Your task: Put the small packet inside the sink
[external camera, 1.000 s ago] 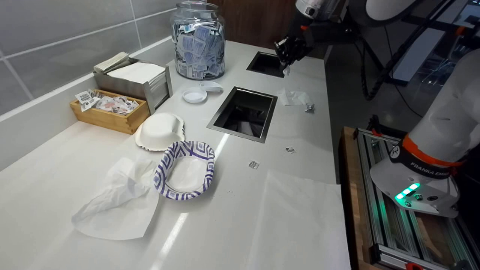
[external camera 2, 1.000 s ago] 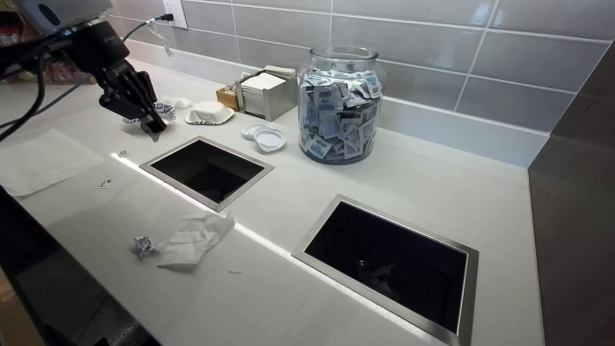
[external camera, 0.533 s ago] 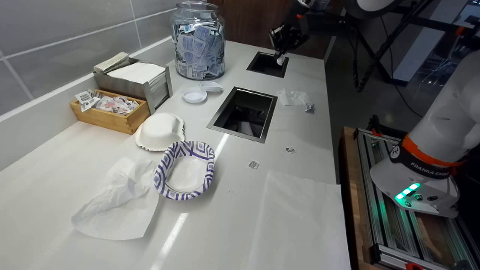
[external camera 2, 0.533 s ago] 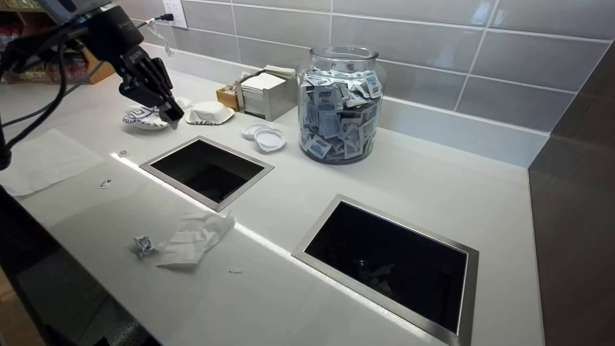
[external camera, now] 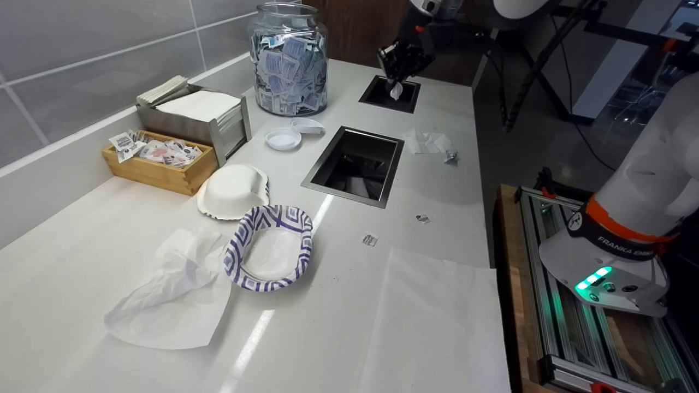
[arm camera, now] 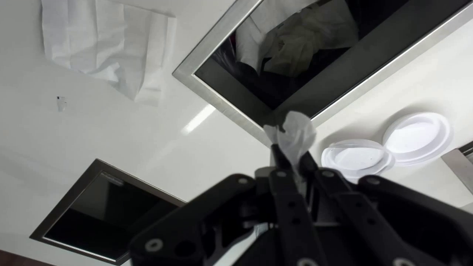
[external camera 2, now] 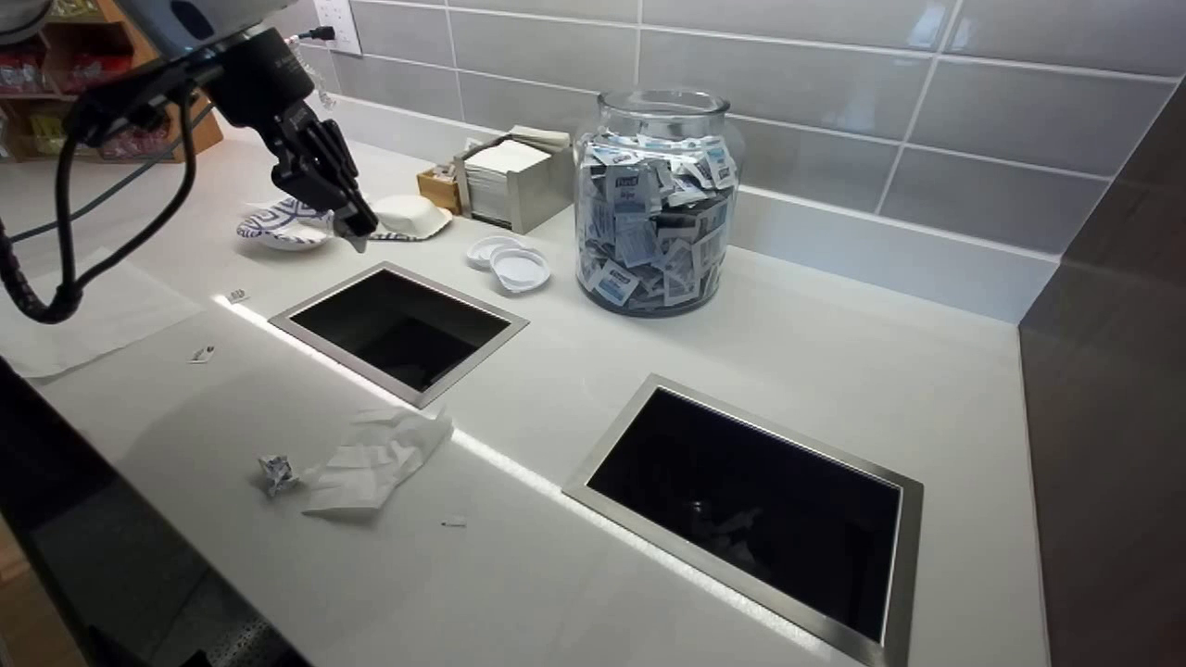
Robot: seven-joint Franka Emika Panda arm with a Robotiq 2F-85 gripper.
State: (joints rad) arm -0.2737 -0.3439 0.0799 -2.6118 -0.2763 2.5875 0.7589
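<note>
My gripper [arm camera: 293, 157] is shut on a crumpled, translucent whitish piece [arm camera: 296, 135], which sticks out past the fingertips. No red mark shows on that piece. The gripper [external camera 2: 356, 222] holds it [external camera 2: 358, 245] in the air above the counter. It also shows in an exterior view [external camera: 396, 91]. A small packet with a reddish mark cannot be made out; it is hidden or out of view. One sink opening [arm camera: 221, 103] holds whitish papers and lies just beyond the held piece in the wrist view. A second sink opening [arm camera: 140, 184] is at lower left there. Both sinks show in both exterior views.
White lids [arm camera: 358, 159] lie beside the sink with papers. A glass jar of packets [external camera 2: 653, 232] stands by the wall. A napkin [external camera 2: 375, 468], a crumpled foil scrap [external camera 2: 276, 473] and tiny scraps [external camera: 369, 239] lie on the counter. A patterned bowl [external camera: 300, 240] stands farther along.
My gripper has moved leftward in one view and rightward and slightly up in an exterior view, still carrying the whitish piece. The objects on the counter have not moved.
</note>
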